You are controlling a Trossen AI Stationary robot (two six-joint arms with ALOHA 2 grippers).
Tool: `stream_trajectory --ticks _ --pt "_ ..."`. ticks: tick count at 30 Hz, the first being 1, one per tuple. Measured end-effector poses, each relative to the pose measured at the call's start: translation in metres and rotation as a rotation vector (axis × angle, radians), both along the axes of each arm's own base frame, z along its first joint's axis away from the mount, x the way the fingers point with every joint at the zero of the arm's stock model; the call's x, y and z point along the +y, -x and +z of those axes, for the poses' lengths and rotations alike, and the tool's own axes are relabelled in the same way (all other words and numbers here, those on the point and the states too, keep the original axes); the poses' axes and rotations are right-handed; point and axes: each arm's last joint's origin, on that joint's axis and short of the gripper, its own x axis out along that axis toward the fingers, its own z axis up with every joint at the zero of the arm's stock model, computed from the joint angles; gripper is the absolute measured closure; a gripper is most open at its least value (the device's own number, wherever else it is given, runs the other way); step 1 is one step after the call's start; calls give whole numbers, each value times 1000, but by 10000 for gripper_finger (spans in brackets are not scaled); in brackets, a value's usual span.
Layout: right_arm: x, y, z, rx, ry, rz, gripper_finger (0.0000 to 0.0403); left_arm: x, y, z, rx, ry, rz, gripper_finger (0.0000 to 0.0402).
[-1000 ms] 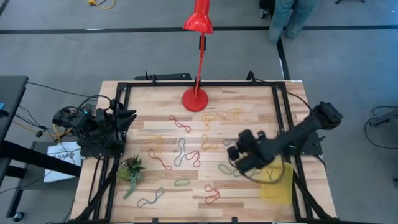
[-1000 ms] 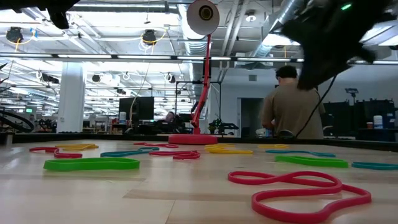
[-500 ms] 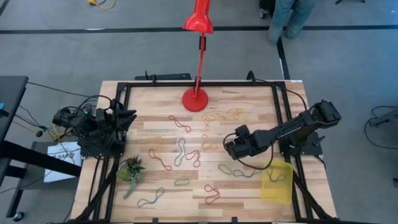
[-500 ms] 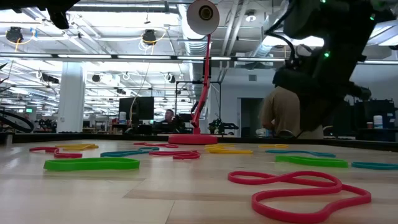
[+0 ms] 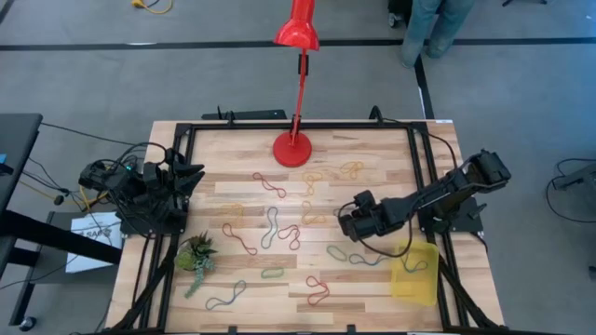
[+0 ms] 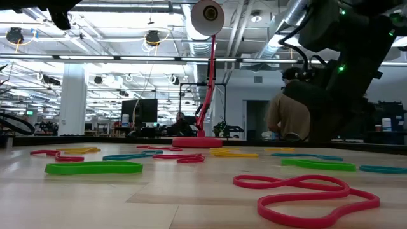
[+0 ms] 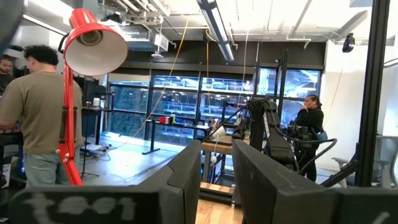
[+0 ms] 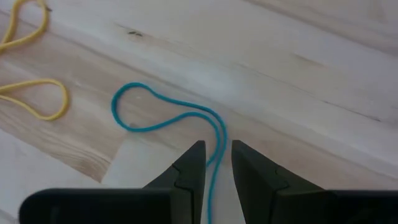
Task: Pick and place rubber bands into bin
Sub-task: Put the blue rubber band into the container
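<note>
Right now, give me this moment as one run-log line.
right gripper: low over table, fingers astride blue rubber band, not shut | left gripper: parked at left edge | bin: bands inside

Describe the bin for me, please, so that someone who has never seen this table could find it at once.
Start at the red lamp base at one edge of the wooden table, then cross to the opposite edge and go to the corner on the right arm's side. There lies the bin, a low translucent yellow rectangular tray, the only container among thin, flat coloured loops.
</note>
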Motion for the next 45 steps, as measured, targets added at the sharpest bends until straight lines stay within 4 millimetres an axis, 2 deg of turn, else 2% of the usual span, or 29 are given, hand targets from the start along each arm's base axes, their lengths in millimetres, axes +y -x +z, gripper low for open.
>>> stream_trajectory --ticks 10,19,23,28,33,38,45 --pt "-3 7 -17 -64 -13 2 332 0 0 0 0 0 0 319" --pt "-4 10 -20 -73 4 2 334 0 0 0 0 0 1 319" --pt "-5 9 -20 -63 20 35 351 0 0 0 1 1 2 319" --pt "-8 7 -20 -69 21 27 396 0 0 0 1 2 5 319" --pt "-6 3 -19 -98 17 69 395 0 0 0 1 2 5 319" --pt "6 -12 -2 -138 26 164 399 0 0 0 1 2 5 319" --pt "23 -45 45 -178 40 388 402 0 0 0 1 2 5 319"
